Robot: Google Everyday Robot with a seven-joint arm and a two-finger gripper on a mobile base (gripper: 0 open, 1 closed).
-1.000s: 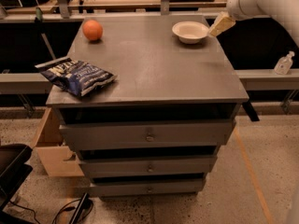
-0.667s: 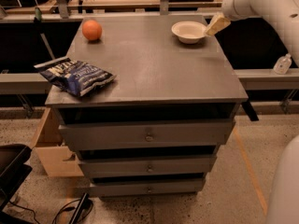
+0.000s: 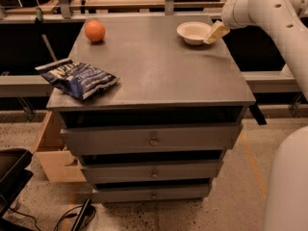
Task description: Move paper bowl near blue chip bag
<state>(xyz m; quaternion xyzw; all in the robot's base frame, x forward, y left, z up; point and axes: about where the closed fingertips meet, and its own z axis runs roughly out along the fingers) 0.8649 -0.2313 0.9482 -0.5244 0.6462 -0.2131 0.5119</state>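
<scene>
Paper bowl (image 3: pixel 194 32) well apart from blue chip bag (image 3: pixel 79 78); gripper (image 3: pixel 216 32) at rim, grip unclear.

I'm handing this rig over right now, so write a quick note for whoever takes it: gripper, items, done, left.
The gripper is at the right rim of the round cream-white paper bowl, at the back right of the grey cabinet top.
The crinkled navy-blue chip bag lies at the front left edge, far from the bowl.
Done: nothing yet, approach to the bowl under way.
Left: move the bowl beside the bag.
</scene>
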